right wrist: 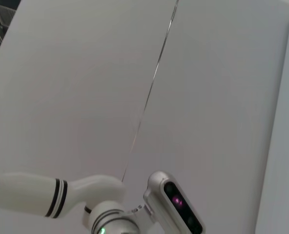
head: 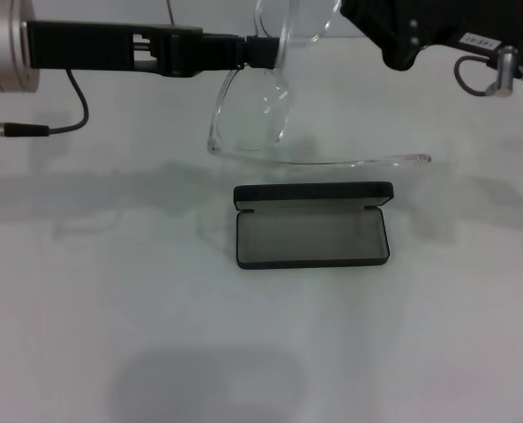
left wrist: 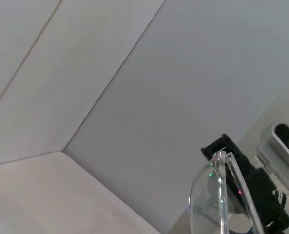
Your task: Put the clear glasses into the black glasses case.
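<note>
Head view: left gripper (head: 263, 51) jaws clamp clear glasses (head: 270, 97) over white table (head: 111, 291) — right gripper's (head: 367, 22) jaws unreadable.

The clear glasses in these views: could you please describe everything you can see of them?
The clear glasses are fully transparent, colourless plastic, lenses and frame alike. They hang in the air above the table, behind the open black glasses case, not touching it. The left gripper grips them at the frame. One long thin temple arm stretches out toward the robot's right. The left wrist view shows a lens edge-on.

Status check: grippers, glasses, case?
Left gripper shut on clear glasses, held above table. Right gripper near frame, jaws unseen. Black glasses case open, nothing blocking.
</note>
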Available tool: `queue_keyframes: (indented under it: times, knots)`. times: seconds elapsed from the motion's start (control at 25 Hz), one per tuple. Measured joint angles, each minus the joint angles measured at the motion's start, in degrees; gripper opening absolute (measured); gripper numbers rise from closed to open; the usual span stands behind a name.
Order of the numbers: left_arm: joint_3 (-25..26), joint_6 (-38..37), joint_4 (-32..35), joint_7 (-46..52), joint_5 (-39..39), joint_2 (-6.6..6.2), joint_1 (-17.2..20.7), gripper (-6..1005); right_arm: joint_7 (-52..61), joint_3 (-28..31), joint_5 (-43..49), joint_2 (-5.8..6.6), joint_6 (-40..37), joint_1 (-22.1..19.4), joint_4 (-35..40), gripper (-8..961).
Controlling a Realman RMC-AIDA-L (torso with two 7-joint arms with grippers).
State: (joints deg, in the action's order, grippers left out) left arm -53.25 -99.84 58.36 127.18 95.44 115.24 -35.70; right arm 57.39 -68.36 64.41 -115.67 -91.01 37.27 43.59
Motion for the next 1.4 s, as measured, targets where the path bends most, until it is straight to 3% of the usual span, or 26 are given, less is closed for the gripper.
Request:
queue_keyframes:
  times: [1.4]
  knots:
    - [0.4, 0.7, -0.1, -0.1, 0.0, -0.18, -0.1, 85, -2.4, -0.6, 0.4, -0.03, 1.6, 1.6, -1.5, 6]
